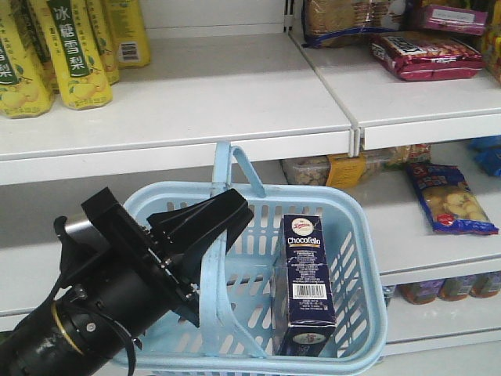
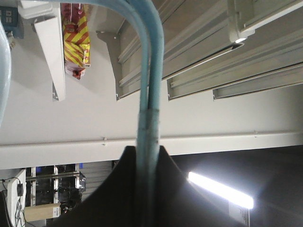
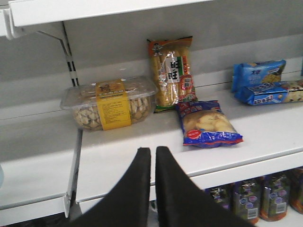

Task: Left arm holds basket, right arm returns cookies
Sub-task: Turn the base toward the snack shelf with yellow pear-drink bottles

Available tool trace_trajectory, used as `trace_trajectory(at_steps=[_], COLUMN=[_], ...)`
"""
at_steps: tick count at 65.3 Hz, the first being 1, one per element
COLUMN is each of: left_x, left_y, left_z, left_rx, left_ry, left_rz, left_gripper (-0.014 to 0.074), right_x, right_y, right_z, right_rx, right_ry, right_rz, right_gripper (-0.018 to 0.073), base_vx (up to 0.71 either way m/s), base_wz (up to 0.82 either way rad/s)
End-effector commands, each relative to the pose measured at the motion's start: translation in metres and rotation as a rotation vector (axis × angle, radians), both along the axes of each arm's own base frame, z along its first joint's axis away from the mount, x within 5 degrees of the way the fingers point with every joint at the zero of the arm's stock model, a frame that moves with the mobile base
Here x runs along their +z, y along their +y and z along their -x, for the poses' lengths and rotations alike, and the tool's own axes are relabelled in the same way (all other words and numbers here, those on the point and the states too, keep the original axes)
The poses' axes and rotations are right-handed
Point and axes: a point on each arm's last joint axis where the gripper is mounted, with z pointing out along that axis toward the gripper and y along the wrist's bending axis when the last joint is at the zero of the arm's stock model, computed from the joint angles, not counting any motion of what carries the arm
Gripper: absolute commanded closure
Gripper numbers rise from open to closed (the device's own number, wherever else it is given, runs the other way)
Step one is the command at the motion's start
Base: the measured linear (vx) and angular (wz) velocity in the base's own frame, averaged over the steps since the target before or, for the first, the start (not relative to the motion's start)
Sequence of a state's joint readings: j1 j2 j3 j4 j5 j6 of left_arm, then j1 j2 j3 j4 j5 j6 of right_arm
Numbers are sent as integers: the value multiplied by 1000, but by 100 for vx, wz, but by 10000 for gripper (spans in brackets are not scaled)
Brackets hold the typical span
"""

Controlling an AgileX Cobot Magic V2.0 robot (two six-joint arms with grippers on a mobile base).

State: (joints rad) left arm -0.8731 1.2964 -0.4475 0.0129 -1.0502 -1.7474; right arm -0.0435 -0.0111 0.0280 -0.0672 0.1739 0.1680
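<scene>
**White shop shelves, a held basket, and the cookies inside it**

White metal shelves fill the scene in front of us, stocked in tiers. On the top left shelf stand yellow drink bottles point(image 1: 70, 55) with green labels, and at the top right lies a red snack packet point(image 1: 427, 55). One tier down we see a clear plastic tub point(image 3: 110, 101) with a yellow label. To its right a tall orange-and-yellow packet point(image 3: 171, 71) leans on the back wall. A blue bag of round biscuits point(image 3: 207, 124) lies flat in front of that packet, nearer the shelf edge. Farther right lie two light blue packets point(image 3: 265, 82).

Near us, in front of these shelves, is the light blue basket point(image 1: 364, 235). The left arm point(image 1: 94, 313) reaches in from the lower left. Its fingers point(image 1: 223, 215) are clenched on the basket's handles point(image 2: 150, 71), which in the left wrist view run as two blue bars pressed side by side between the black wedges.

The Chocofello carton point(image 1: 307, 282) stands on end inside the right half of the basket, with its barcode side facing us.

The right arm's fingers point(image 3: 137, 179) point at the tub shelf. They are drawn together with only a thin slit between them and nothing held. In that view their tips sit between the tub and the biscuit bag, touching neither.
</scene>
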Motion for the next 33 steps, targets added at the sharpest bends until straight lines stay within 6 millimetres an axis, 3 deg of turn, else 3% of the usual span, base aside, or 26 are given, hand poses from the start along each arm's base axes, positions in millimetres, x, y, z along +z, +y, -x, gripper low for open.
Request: trace_trajectory(at_steps=[1, 33], left_x=[28, 28], left_y=[4, 4], left_z=[4, 4], left_rx=[-2, -2], left_ry=[-121, -121], left_rz=[154, 154], left_gripper=[596, 596], right_x=[1, 1], right_y=[0, 0], right_z=[0, 0], right_rx=[-2, -2], right_ry=[-65, -65], right_rz=[20, 20], right_gripper=[562, 562], base_vx=[3, 2], base_wz=[27, 21])
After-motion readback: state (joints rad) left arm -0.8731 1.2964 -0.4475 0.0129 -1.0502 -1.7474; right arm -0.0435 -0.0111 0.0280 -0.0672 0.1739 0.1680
